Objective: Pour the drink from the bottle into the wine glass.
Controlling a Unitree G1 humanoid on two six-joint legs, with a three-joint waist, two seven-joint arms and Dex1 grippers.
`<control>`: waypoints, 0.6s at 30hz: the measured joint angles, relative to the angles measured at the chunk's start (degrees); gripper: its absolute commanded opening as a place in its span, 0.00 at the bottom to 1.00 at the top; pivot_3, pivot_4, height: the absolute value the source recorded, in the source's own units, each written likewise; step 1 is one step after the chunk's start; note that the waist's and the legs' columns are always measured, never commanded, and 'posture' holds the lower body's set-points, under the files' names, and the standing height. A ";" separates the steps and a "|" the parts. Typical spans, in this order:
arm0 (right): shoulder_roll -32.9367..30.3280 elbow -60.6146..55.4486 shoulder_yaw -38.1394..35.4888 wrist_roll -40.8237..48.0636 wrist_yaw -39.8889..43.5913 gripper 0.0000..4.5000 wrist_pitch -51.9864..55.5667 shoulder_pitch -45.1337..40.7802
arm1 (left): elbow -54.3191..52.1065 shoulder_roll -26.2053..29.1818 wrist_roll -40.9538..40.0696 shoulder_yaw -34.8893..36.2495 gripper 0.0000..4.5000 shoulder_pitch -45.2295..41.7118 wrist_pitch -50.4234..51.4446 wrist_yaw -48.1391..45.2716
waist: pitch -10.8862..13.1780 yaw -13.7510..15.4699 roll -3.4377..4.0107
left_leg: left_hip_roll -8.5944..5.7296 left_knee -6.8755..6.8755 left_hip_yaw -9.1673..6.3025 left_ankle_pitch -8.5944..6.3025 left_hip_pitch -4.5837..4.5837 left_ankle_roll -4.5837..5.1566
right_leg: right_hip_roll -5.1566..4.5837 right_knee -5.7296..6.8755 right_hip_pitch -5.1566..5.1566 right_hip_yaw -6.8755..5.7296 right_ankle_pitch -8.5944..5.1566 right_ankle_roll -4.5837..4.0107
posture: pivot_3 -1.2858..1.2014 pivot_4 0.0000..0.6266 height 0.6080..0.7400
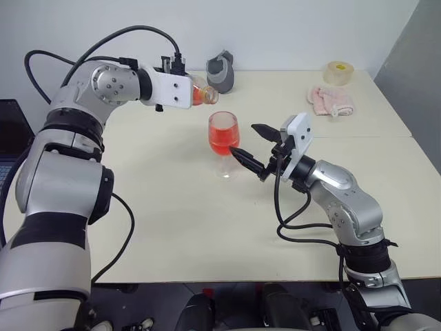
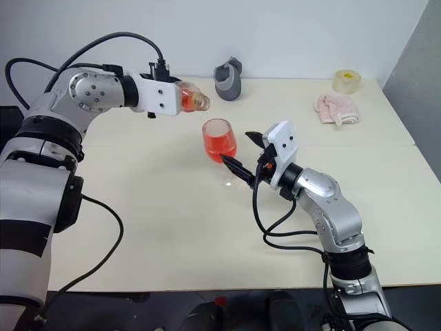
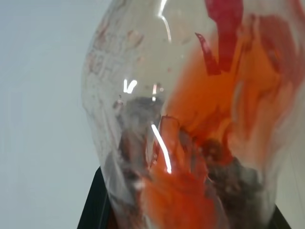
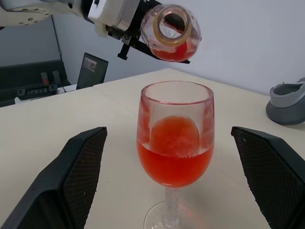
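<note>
The right gripper (image 1: 250,147) reaches in level, its black fingers spread wide either side of the clear stemmed wine glass (image 1: 224,141), touching nothing; a nudge against the thin stem could topple the glass, about half full of bright red translucent drink (image 4: 174,164). Above and just behind the rim, the left gripper (image 2: 176,98) is clamped on the small clear plastic bottle (image 2: 193,98), held near level with some drink inside; tipping it off-line would spill onto the cream table (image 1: 207,234)

bright, even light; soft shadows
</note>
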 measured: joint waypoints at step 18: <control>1.13 -1.22 -1.43 1.45 -0.09 1.00 -0.06 0.03 | -10.87 -5.50 -25.78 22.88 0.31 9.27 29.79 -8.62 | -0.03 -1.13 0.02 | 0.05 0.02 -0.03 0.01 0.06 -0.02 | -0.02 0.09 0.00 0.03 0.00 -0.01 | 0.52 0.24 1.00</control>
